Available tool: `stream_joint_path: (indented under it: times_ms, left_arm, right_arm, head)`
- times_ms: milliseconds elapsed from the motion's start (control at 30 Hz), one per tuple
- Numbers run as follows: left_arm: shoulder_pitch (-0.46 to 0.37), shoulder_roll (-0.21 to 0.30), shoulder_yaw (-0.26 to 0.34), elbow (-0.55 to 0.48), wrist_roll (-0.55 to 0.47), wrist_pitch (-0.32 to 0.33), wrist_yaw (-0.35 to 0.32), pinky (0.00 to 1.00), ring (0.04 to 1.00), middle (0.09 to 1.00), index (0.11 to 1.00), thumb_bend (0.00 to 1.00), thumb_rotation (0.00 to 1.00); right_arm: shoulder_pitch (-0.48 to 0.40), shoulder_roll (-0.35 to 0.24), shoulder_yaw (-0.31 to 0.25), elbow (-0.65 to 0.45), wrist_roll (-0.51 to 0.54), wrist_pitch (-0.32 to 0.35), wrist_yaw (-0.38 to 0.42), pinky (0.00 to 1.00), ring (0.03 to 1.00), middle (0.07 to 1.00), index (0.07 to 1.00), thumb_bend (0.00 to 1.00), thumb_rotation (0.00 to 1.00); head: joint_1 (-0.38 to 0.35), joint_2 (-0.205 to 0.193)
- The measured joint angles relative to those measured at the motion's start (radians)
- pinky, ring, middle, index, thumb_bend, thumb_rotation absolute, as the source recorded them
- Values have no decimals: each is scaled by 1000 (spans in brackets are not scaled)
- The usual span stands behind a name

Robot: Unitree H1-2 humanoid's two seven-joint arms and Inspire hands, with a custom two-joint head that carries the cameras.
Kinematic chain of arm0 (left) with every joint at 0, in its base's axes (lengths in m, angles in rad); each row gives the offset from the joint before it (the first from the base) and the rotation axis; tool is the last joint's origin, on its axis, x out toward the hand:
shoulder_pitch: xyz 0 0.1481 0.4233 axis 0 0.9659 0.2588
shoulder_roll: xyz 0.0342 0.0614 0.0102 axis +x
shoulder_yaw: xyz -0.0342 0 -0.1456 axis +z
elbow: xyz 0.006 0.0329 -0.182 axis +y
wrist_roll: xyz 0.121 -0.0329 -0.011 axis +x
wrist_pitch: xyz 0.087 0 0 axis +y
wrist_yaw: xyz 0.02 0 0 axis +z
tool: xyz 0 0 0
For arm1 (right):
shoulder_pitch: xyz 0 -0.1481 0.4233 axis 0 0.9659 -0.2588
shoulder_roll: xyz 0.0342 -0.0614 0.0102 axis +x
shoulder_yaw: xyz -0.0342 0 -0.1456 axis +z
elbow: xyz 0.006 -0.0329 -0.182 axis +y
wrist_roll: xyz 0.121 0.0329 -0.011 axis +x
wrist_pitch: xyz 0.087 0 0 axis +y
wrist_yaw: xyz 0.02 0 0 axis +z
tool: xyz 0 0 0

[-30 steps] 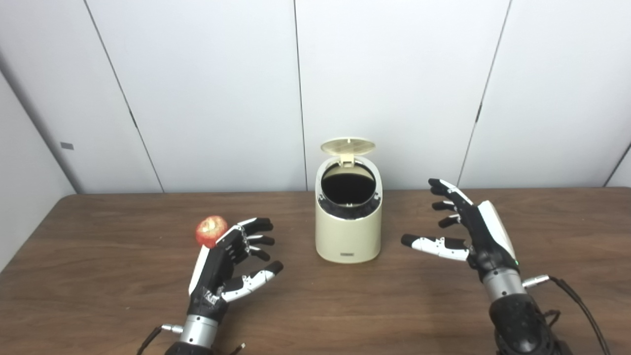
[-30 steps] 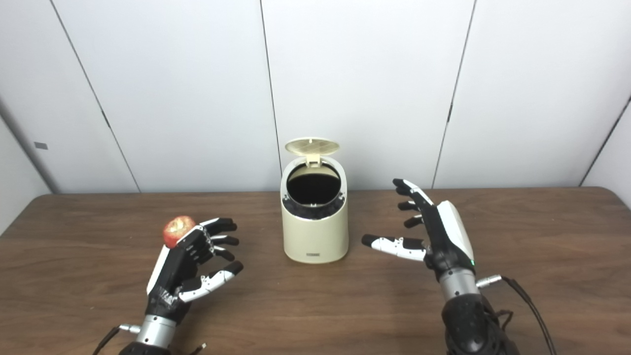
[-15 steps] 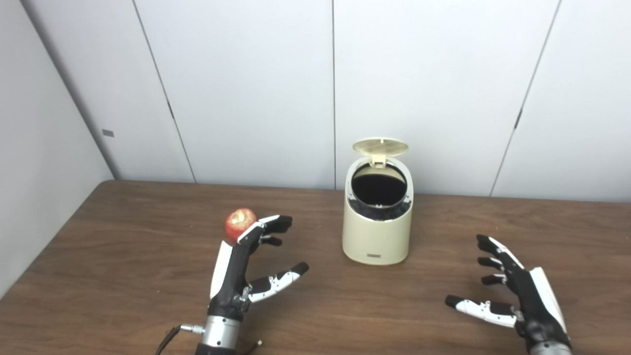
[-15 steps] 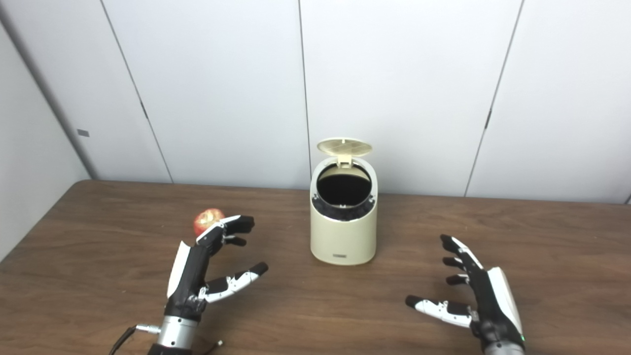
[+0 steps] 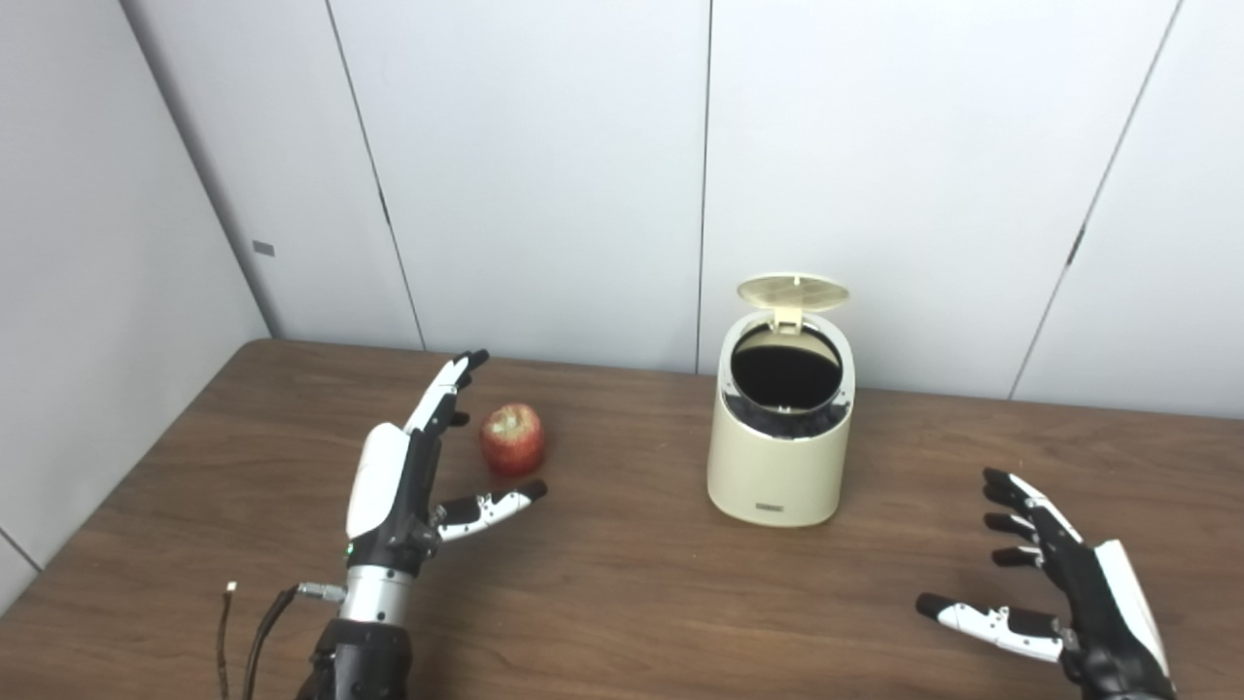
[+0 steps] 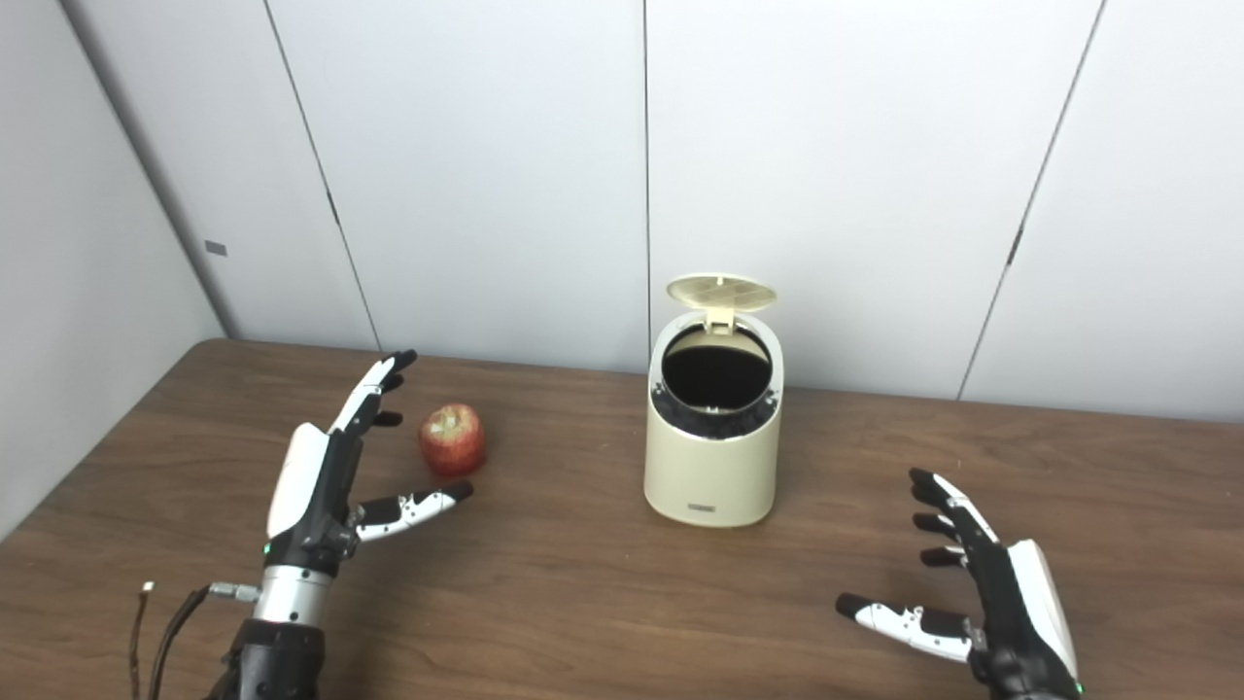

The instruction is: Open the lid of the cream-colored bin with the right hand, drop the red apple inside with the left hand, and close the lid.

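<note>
The brown wood-grain surface point(image 5: 622, 583) carries everything, with pale wall panels point(image 5: 544, 165) behind it. The cream-colored bin point(image 5: 777, 457) stands upright at about 12 o'clock from me, toward the far edge; it is rounded, with a small label low on its front. Its lid point(image 5: 792, 290) is tipped up on the rear hinge, showing a ribbed underside, and the dark round mouth below it lies uncovered. My left robot hand point(image 5: 403, 476) reaches to about 10 o'clock, fingers stretched flat, thumb out sideways, holding nothing. My right robot hand point(image 5: 1069, 593) sits low at 2 o'clock, well apart from the bin, fingers spread and empty. The red apple point(image 5: 511, 438), with its pale, yellowish top, rests on the surface at 11 o'clock, between my left fingers and thumb; whether they touch it I cannot tell. Bare surface lies between apple and bin.
</note>
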Motion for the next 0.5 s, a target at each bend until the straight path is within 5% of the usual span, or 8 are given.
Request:
stream_joint_path:
  times_ms: [200, 500]
  left_arm:
    - [-28, 19, -18, 48, 70, 83, 38, 794, 891, 927, 943, 837, 184]
    - [-72, 74, -75, 87, 121, 235, 21, 721, 867, 890, 903, 869, 256]
  right_arm:
    - [0, 0, 3, -7, 3, 21, 9, 608, 775, 842, 846, 846, 117]
    - [-5, 0, 4, -45, 8, 48, 19, 591, 763, 845, 844, 842, 105]
  head:
    - [0, 0]
    - [-3, 2]
